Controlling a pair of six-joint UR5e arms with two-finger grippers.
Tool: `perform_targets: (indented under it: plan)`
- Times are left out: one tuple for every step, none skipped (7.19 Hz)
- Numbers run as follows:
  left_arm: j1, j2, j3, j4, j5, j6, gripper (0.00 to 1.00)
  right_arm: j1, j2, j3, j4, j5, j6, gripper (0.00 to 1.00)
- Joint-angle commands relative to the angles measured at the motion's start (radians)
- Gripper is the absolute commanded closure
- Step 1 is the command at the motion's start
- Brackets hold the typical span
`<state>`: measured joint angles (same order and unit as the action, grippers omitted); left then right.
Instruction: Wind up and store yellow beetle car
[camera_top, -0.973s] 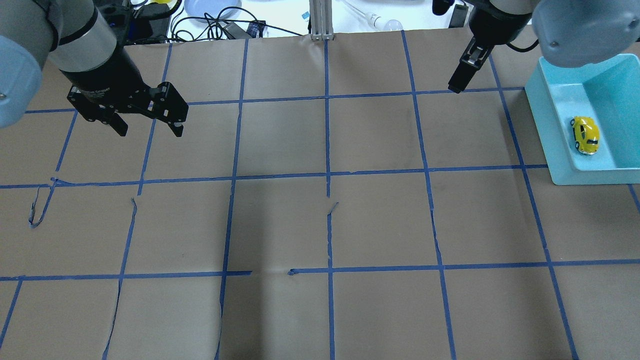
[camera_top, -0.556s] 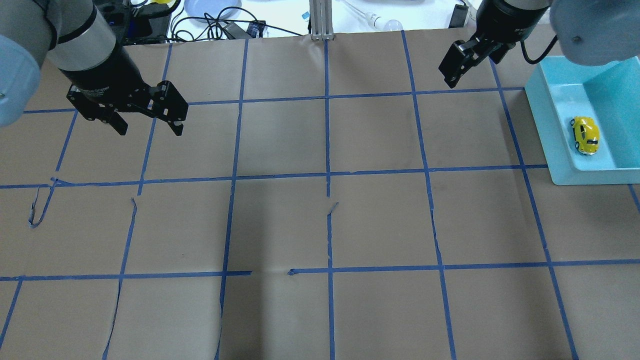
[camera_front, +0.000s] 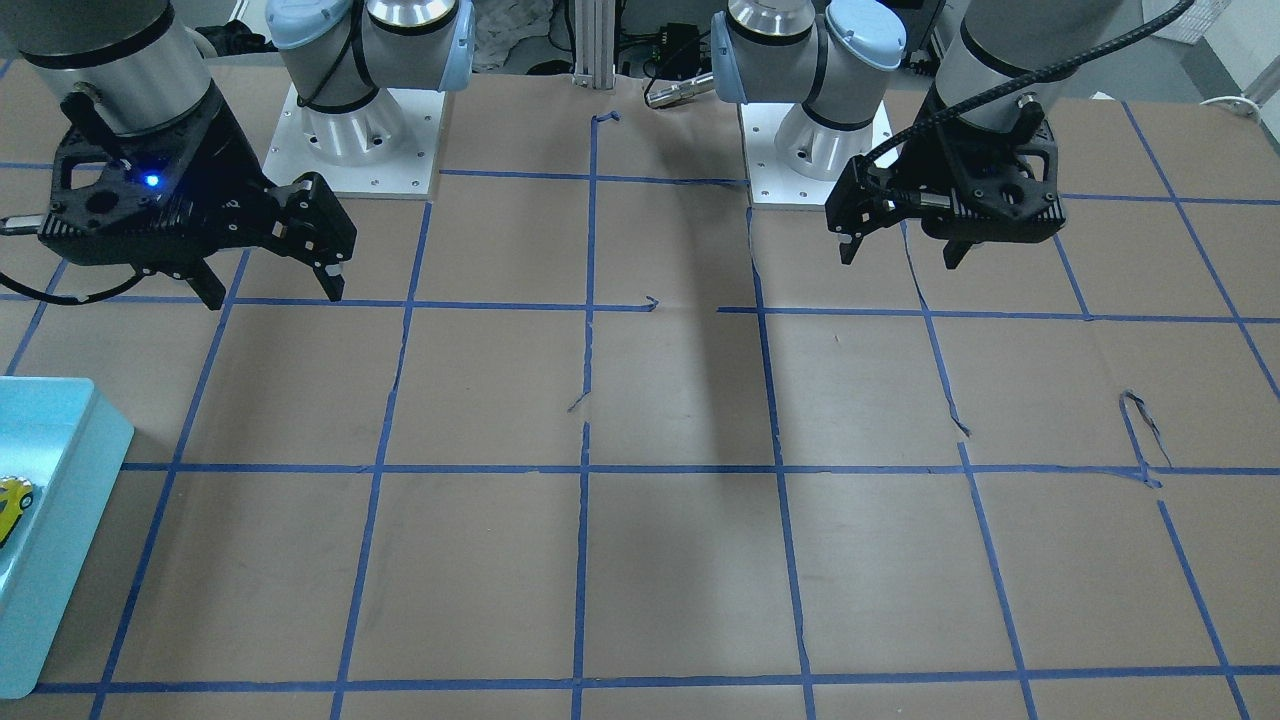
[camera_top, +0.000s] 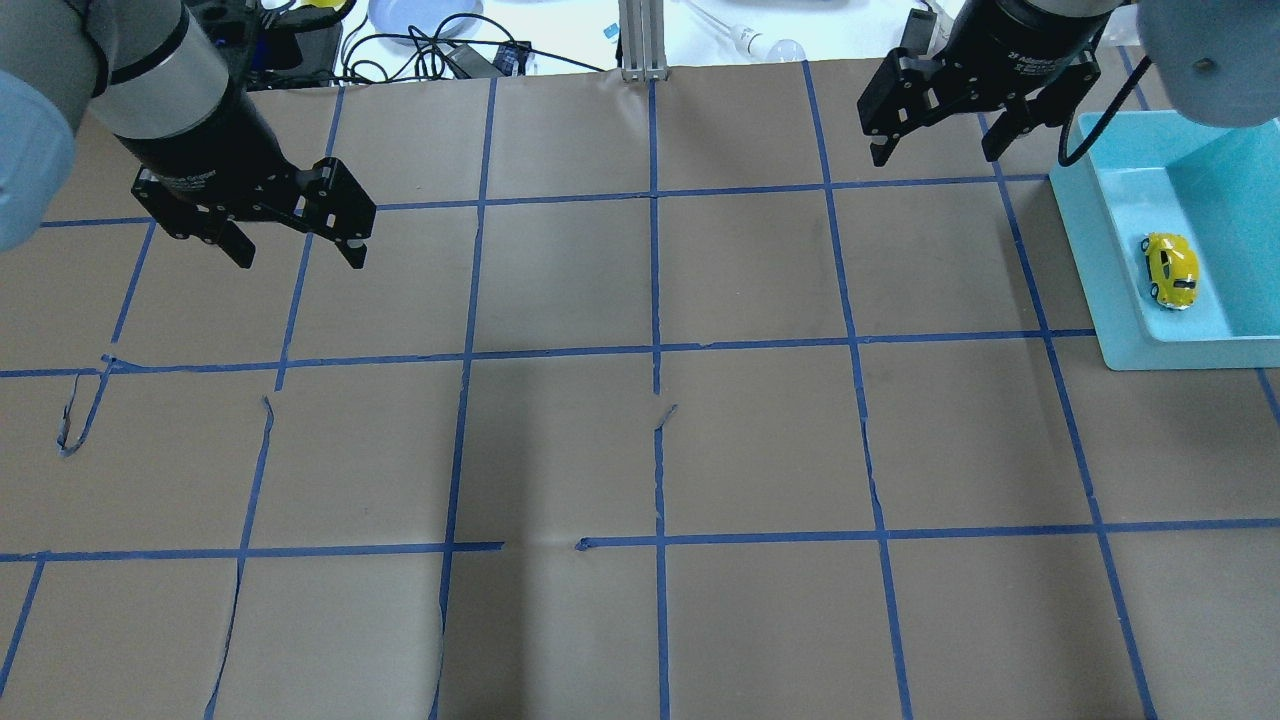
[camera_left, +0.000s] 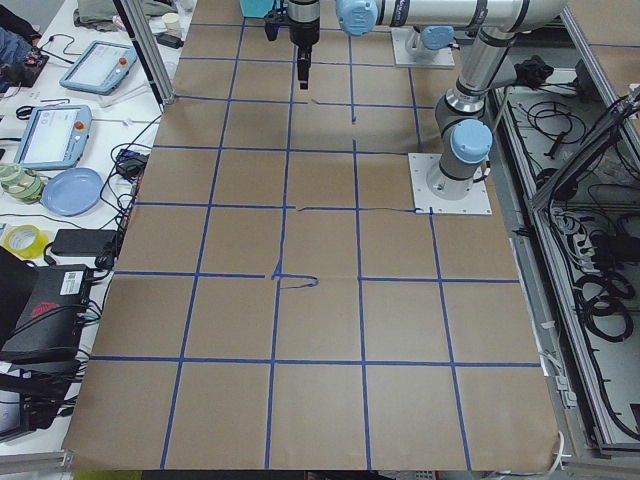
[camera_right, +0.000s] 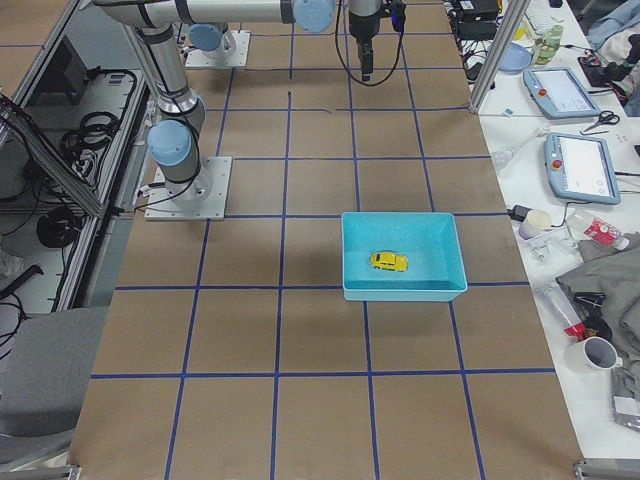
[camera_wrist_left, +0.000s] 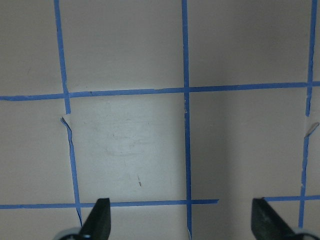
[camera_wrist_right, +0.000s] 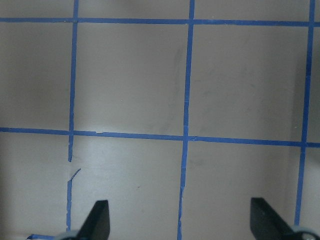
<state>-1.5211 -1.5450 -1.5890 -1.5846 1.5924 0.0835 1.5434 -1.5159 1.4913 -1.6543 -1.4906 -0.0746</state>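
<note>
1. You'll find the yellow beetle car (camera_top: 1171, 271) inside the teal tray (camera_top: 1098, 255), which sits at the right edge of the counter (camera_top: 560, 450) in the overhead view. The car lies on the tray floor close to the tray's left wall, with its length running along that wall. Nothing touches it.
2. The right hand (camera_top: 935, 158) hangs over the far right part of the counter, near the tray's far left corner but not over the tray. It is released: the two fingers stand wide apart with nothing between them. Its wrist camera shows only brown paper and blue tape lines (camera_top: 655, 350) between the fingertips.
3. The left hand (camera_top: 300, 262) hangs over the far left part of the counter, well apart from the tray and the car. It is released too, with its fingers spread and empty. Its wrist camera likewise shows bare paper and tape.
4. Both hands point down at the counter, and neither one touches it.
5. The tape marks the brown paper covering into a grid of squares — here and there the strips are torn or curl up from the paper.
6. In the front-facing view only a sliver of the car shows, at the left edge, inside the tray.
</note>
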Motion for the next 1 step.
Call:
perform_targets:
  plan:
    - [-0.001, -0.001, -0.002, 0.000, 0.001, -0.001, 0.00, -0.002, 0.011, -0.002, -0.001, -0.010, -0.028, 0.00]
